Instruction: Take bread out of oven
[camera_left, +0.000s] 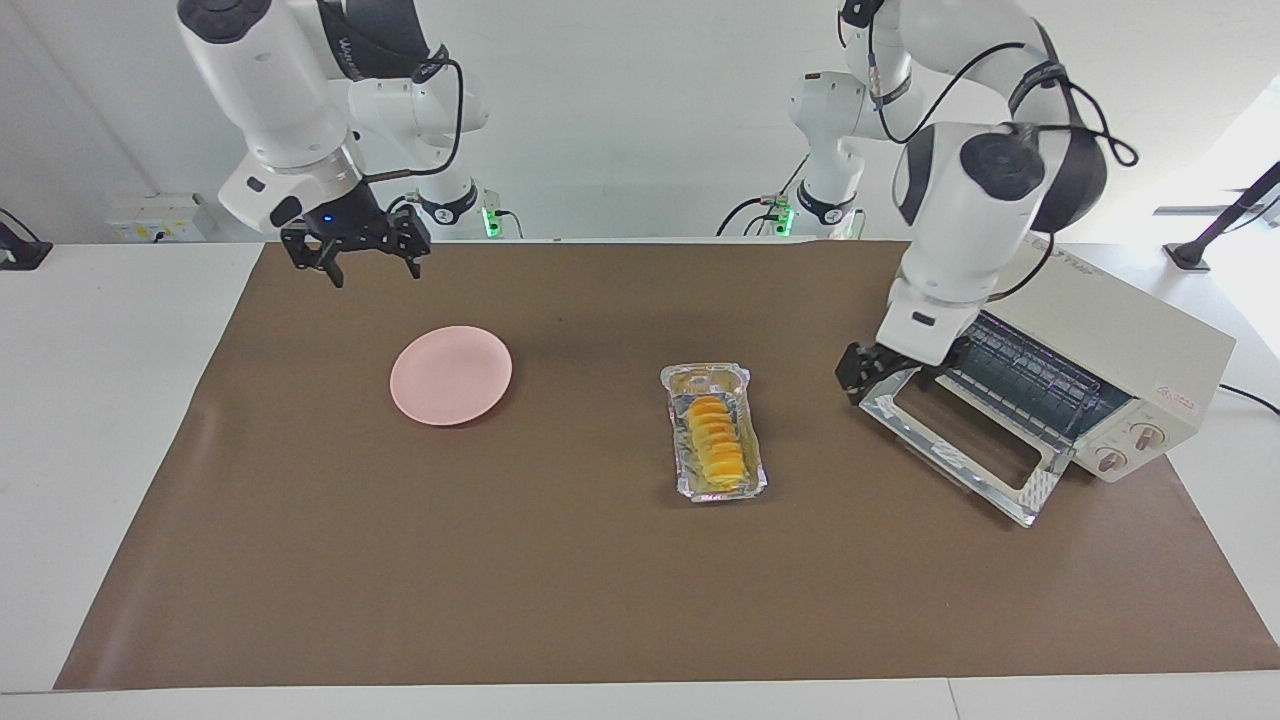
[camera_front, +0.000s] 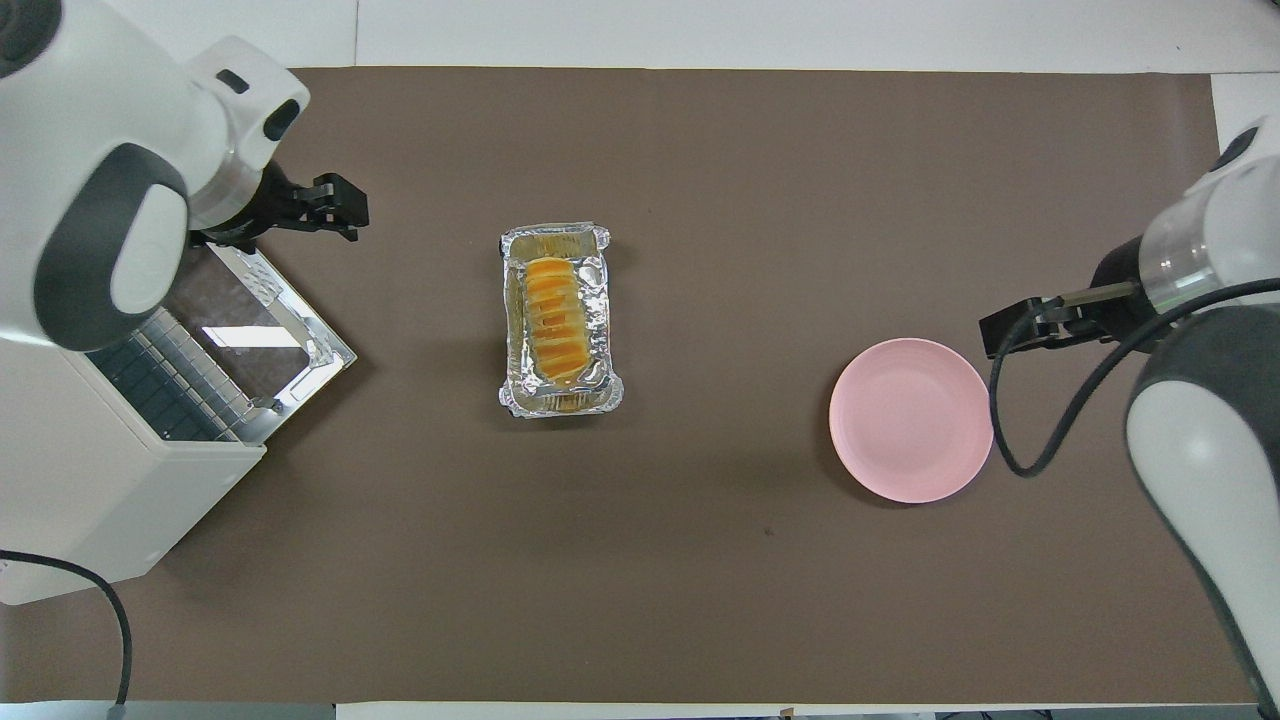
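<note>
My left gripper (camera_left: 868, 375) was open by the oven (camera_left: 1090, 350) door; right gripper (camera_left: 362, 252) open, moving in; bread (camera_left: 716, 447) sat in its tray (camera_left: 757, 478), well apart; I feared bumping that door.

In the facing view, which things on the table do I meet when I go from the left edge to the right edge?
pink plate → foil tray holding the bread → oven with its door open
</note>
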